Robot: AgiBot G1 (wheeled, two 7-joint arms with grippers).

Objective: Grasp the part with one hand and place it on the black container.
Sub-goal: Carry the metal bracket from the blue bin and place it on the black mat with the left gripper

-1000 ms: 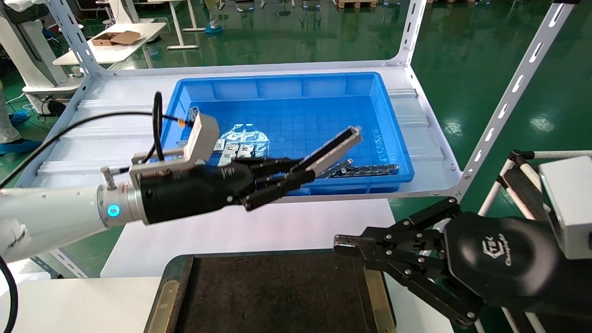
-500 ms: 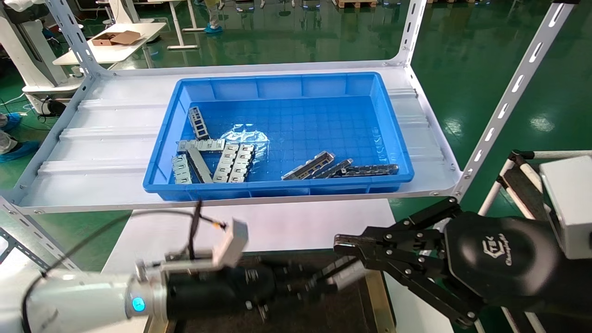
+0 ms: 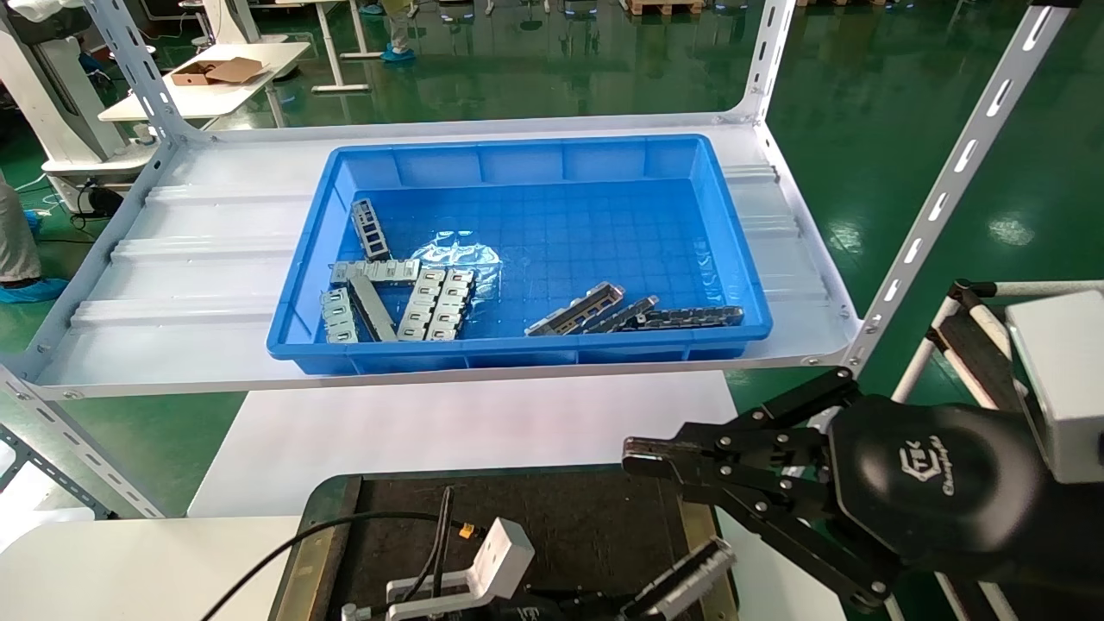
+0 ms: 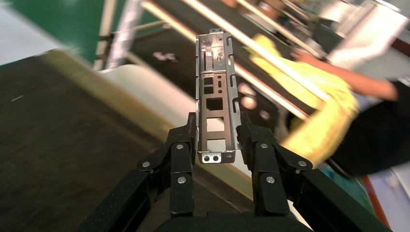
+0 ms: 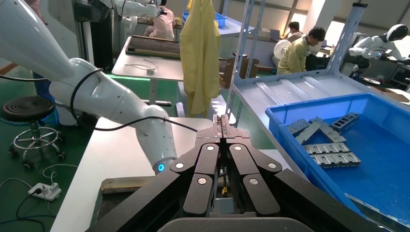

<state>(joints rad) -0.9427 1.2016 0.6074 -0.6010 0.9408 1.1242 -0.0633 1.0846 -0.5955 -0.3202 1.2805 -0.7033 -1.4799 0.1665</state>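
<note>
My left gripper (image 4: 216,133) is shut on the part (image 4: 216,96), a slim grey metal channel bar with rectangular cutouts, which sticks out forward from between the fingers. In the head view the part (image 3: 687,577) hangs low over the right side of the black container (image 3: 561,517), at the bottom edge; the left hand is mostly cut off there, only its white wrist box (image 3: 483,569) and cable showing. My right gripper (image 3: 642,457) is shut and empty, parked beside the container's right edge; it also shows in the right wrist view (image 5: 222,123).
A blue bin (image 3: 517,250) holding several metal parts and pale ladder-like plates (image 3: 435,302) stands on the white shelf (image 3: 172,250) behind. White shelf posts (image 3: 940,198) rise at the right. A white table (image 3: 466,423) lies under the container.
My left arm has carried the part out of the blue bin, back and down to low over the black container. The right arm has not moved.
</note>
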